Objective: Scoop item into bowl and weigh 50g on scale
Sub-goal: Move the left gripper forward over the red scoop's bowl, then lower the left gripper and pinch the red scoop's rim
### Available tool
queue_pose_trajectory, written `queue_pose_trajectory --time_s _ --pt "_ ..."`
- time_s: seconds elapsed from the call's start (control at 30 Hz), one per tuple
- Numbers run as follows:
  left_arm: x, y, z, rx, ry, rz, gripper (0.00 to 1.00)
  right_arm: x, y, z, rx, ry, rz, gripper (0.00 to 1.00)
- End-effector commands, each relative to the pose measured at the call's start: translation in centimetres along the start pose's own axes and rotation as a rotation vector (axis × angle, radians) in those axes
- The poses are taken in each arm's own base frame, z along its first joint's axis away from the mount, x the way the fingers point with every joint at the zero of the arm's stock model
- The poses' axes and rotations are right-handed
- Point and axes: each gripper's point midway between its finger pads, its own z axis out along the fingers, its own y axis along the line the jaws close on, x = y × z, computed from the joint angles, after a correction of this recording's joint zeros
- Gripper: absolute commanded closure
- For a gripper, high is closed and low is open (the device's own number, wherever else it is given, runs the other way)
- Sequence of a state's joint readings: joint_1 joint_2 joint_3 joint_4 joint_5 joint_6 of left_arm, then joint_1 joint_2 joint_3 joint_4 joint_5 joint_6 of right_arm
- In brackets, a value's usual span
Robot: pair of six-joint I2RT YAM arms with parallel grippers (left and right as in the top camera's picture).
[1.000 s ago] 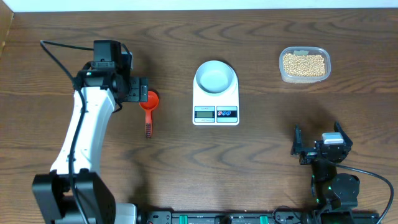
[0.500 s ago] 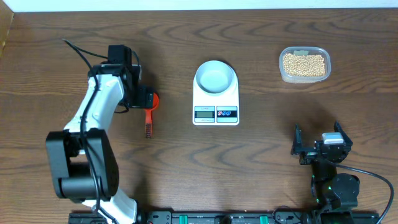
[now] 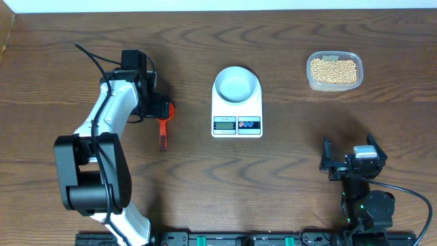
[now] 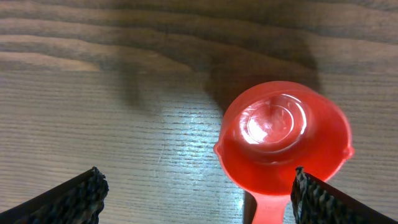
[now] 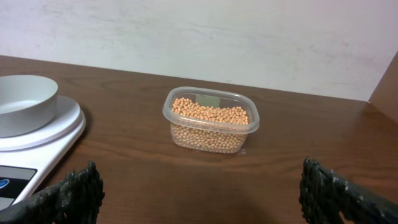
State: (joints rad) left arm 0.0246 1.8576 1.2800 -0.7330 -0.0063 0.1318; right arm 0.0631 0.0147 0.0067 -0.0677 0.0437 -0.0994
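beans [image 3: 334, 70] fill clear tub [image 3: 308, 76], bowl [image 3: 236, 85] on scale [image 3: 237, 125] empty, left gripper [image 4: 199, 202] and right gripper [image 5: 198, 193] wide open, holding nothing.

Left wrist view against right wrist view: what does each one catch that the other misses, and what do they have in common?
Only the left wrist view shows the red scoop. It is empty and lies on the table below the open fingers of the left hand.

Only the right wrist view shows the beans in their clear container, the empty bowl on the scale, and a pale wall behind.

Both views show dark wood tabletop and their own hand; the right hand is open too, and neither grips anything.
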Motion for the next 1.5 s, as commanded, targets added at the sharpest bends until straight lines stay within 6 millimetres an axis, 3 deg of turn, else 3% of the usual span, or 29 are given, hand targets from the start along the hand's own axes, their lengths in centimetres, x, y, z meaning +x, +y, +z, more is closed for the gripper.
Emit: queue_pose_trajectory --time_s 0.0,0.97,1.47 --pt "0.1 0.2 0.5 -0.005 0.014 0.004 0.04 0.0 0.1 0.0 -0.003 -0.003 -0.014 0.01" --pt "-0.4 0.2 0.8 -0.006 -0.005 0.003 0.04 0.0 0.1 0.0 -0.003 -0.003 -0.014 0.01" --pt "0.3 0.0 2.8 -0.003 0.044 0.006 0.04 0.0 0.1 0.0 -0.003 -0.003 -0.014 0.01"
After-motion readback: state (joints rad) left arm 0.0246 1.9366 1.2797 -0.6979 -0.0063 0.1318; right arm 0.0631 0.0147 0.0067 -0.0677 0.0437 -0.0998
